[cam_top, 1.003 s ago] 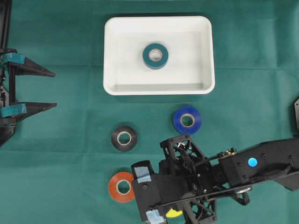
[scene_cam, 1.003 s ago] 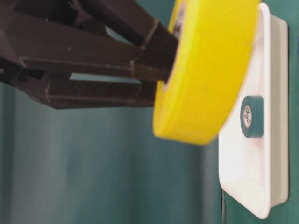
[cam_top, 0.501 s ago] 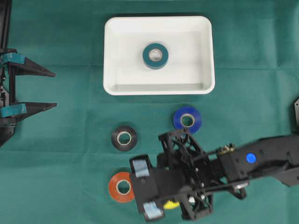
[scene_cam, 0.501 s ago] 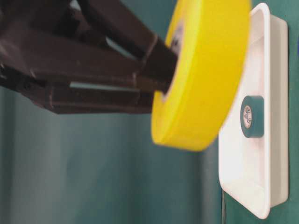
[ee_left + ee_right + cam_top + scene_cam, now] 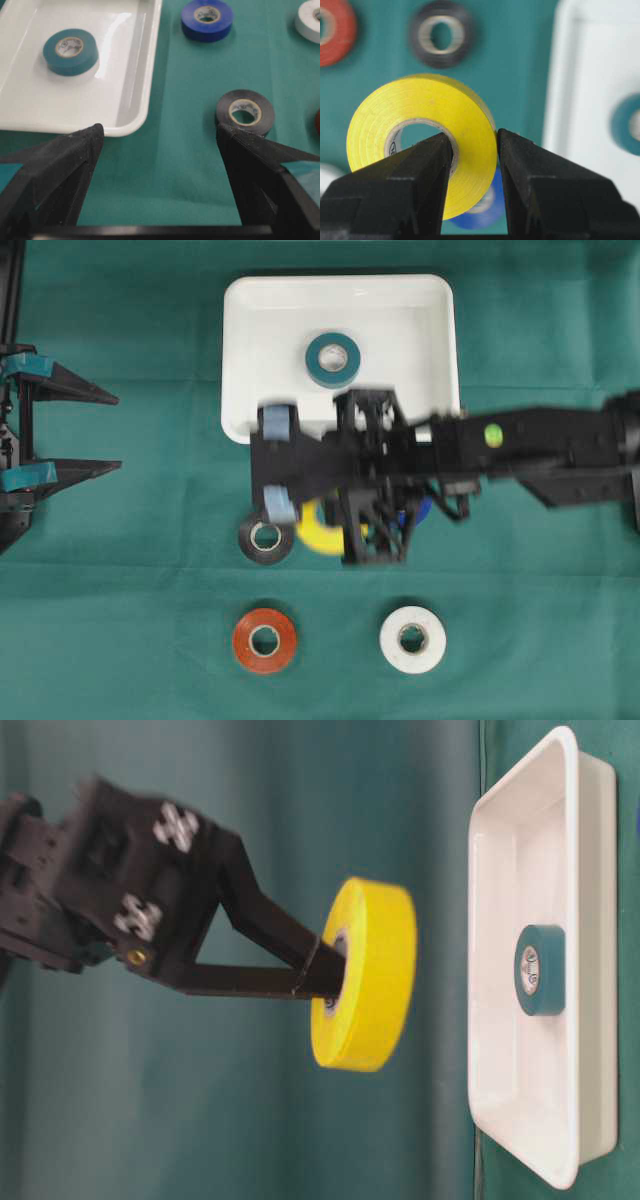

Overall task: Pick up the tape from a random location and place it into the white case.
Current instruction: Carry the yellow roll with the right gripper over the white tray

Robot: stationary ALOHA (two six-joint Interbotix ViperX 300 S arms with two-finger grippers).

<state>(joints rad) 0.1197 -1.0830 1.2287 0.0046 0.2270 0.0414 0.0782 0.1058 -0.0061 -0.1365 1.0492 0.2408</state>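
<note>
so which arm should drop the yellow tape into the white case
Right. The right gripper is shut on the yellow tape, lifted beside the white case. The left gripper is open and empty, parked at the table's edge.

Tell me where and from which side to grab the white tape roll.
The white roll lies flat on the cloth, hole up, apart from the red roll. Come straight down from above and pinch its ring wall, one finger in the hole and one outside, the way the right gripper holds the yellow roll. Its flat pose and open core probably suit that grip best.
</note>
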